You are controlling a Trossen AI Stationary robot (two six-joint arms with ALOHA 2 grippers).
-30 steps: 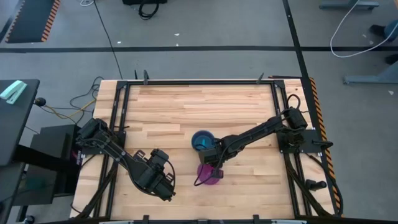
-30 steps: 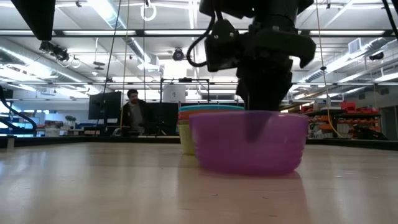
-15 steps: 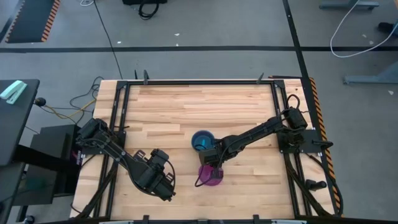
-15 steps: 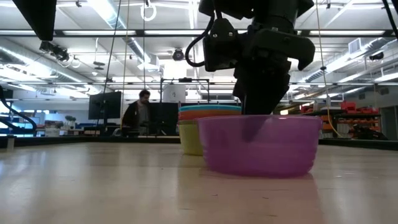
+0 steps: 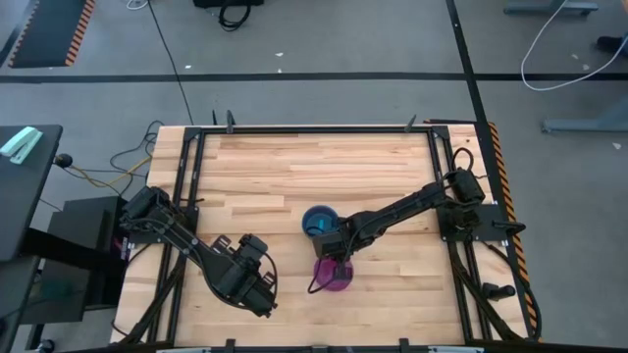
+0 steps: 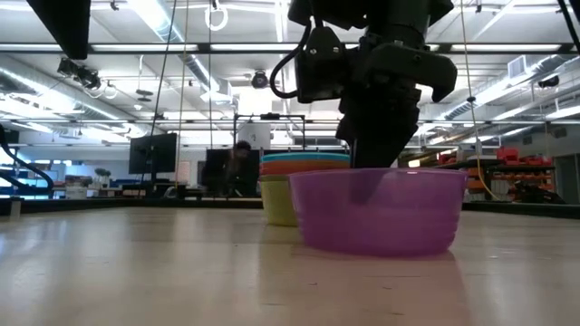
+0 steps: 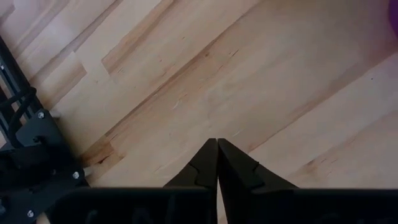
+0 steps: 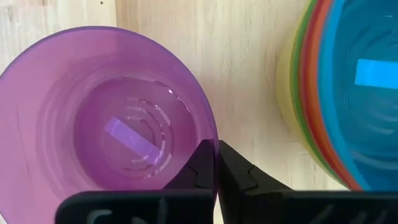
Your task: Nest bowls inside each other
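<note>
A purple bowl (image 5: 332, 277) (image 6: 376, 213) (image 8: 106, 124) stands on its base on the table near the near edge. Just behind it is a nested stack (image 5: 318, 222) (image 6: 290, 181) (image 8: 348, 93) with blue on top, then orange, green and yellow below. No pink bowl plainly shows. My right gripper (image 5: 337, 257) (image 8: 216, 155) reaches down onto the side of the purple bowl that faces the stack, shut on it. My left gripper (image 5: 257, 284) (image 7: 217, 149) is shut, waits over bare wood at the near left and touches nothing. My right gripper pinches the purple bowl's rim (image 8: 212, 134) on the side toward the stack, one finger (image 8: 198, 169) inside the bowl and one (image 8: 236, 171) outside. The fingers come from above, pointing down. The bowl sits upright with its base (image 6: 373, 252) on the table.
The wooden tabletop (image 5: 294, 167) lies open on the far side and to the left. A black metal frame (image 5: 186, 176) runs along the table's edges. In the low view a person (image 6: 237, 167) shows in the room far behind the table.
My right gripper has closed on the purple bowl's rim; the bowl barely moved and stayed upright. The person in the background walked toward the right.
</note>
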